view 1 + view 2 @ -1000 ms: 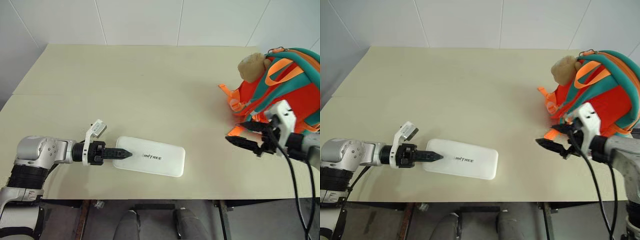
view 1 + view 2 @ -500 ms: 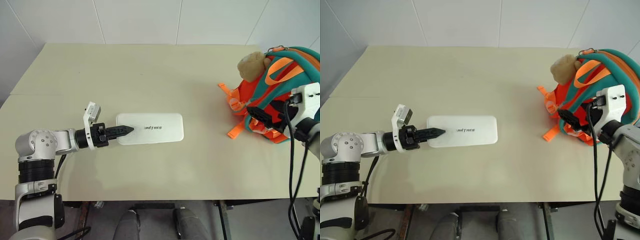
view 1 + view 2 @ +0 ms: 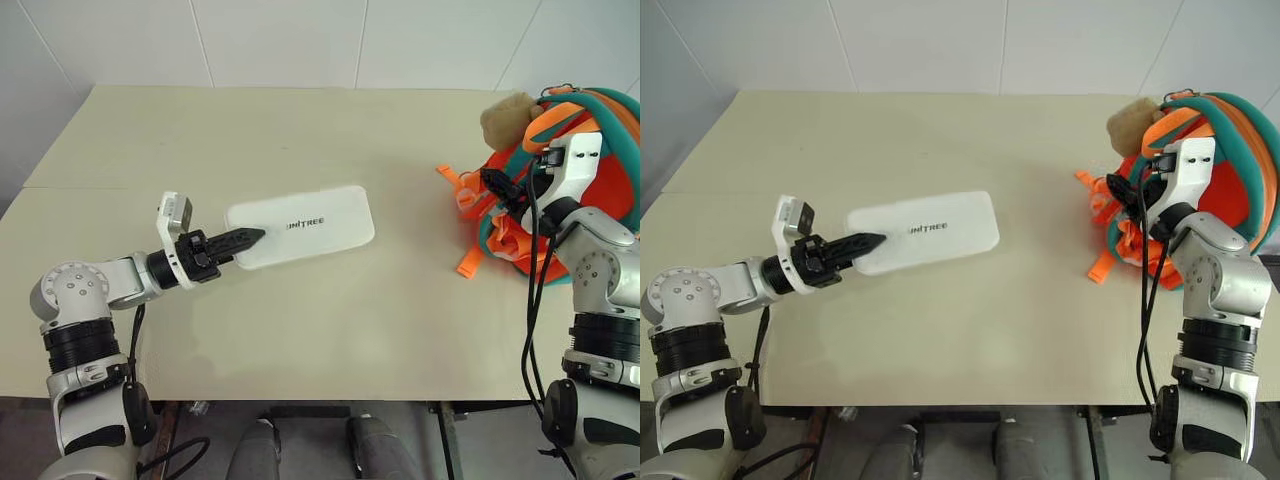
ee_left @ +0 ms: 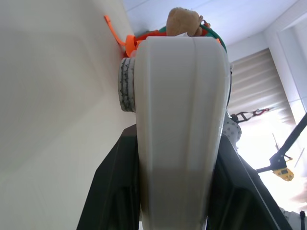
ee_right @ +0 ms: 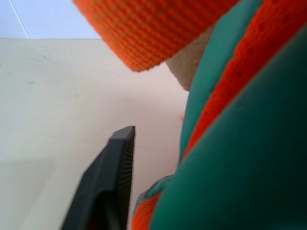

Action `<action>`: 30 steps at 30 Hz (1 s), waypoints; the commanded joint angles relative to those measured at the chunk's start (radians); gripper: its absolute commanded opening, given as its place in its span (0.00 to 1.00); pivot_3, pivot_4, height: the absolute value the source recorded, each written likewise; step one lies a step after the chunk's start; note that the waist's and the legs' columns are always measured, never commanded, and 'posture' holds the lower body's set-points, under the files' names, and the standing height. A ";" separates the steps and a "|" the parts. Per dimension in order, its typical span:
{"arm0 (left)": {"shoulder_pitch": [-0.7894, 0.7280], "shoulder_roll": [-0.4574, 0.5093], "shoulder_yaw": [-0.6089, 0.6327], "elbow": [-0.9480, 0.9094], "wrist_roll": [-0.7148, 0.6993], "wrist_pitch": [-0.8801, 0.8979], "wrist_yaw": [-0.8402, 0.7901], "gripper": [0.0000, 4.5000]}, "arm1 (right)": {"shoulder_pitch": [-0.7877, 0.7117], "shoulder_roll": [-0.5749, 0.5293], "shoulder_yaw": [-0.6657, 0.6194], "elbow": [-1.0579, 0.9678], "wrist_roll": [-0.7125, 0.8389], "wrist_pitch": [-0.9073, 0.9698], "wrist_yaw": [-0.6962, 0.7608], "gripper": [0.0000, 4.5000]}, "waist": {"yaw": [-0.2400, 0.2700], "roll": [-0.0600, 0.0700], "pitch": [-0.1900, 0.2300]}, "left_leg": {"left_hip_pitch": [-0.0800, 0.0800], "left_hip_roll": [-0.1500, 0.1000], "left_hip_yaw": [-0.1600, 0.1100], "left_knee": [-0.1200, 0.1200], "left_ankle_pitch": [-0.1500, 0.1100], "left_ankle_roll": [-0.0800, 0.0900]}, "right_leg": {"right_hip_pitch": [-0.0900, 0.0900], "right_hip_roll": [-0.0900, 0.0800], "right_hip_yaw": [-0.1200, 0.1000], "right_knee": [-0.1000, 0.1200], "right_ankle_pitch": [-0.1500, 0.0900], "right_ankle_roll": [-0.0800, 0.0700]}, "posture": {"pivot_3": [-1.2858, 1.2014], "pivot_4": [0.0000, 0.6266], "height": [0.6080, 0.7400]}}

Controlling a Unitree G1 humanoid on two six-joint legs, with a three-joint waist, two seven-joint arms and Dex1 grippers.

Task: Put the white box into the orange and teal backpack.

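Two arms share the work: the left gripper [image 3: 243, 238] has its fingers closed on the near end of the white box [image 3: 305, 238], held at centre-counter [image 3: 300, 130]. The right gripper [image 3: 500, 186] reaches the orange and teal backpack [image 3: 590, 130] at three o'clock; whether its fingers grip cannot be told. Next, the right gripper must close on the bag.

The white box [image 3: 300, 226] looks like smooth, matt hard plastic. The orange and teal backpack [image 3: 590, 150] is soft cloth with coarse woven webbing; its animal head [image 3: 508, 108] looks plush. The tabletop [image 3: 350, 320] is smooth, matt beige.
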 commanded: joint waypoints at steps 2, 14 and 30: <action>-0.019 0.004 0.067 -0.015 -0.020 -0.044 0.048 0.29 | -0.045 0.000 0.022 -0.087 0.067 0.046 0.043 0.10 | -0.001 0.000 0.000 | 0.000 0.000 0.000 0.000 0.000 0.000 | 0.000 0.000 0.000 0.000 0.000 0.000 | 0.52 0.24 1.00; -0.058 0.150 0.071 0.101 0.051 -0.207 0.053 0.29 | -0.175 0.048 0.192 -0.412 0.327 0.310 0.174 0.00 | -0.031 0.001 0.000 | -0.001 0.001 0.001 -0.004 0.001 -0.001 | -0.005 0.001 0.002 0.002 0.000 -0.001 | 0.52 0.24 1.00; -0.095 0.357 -0.028 0.265 0.167 -0.379 -0.142 0.29 | -0.187 -0.085 0.246 -0.664 0.696 0.469 0.404 0.00 | -0.019 0.000 0.001 | -0.004 0.001 0.001 -0.008 0.000 -0.001 | -0.007 0.001 0.000 -0.002 -0.001 -0.002 | 0.52 0.24 1.00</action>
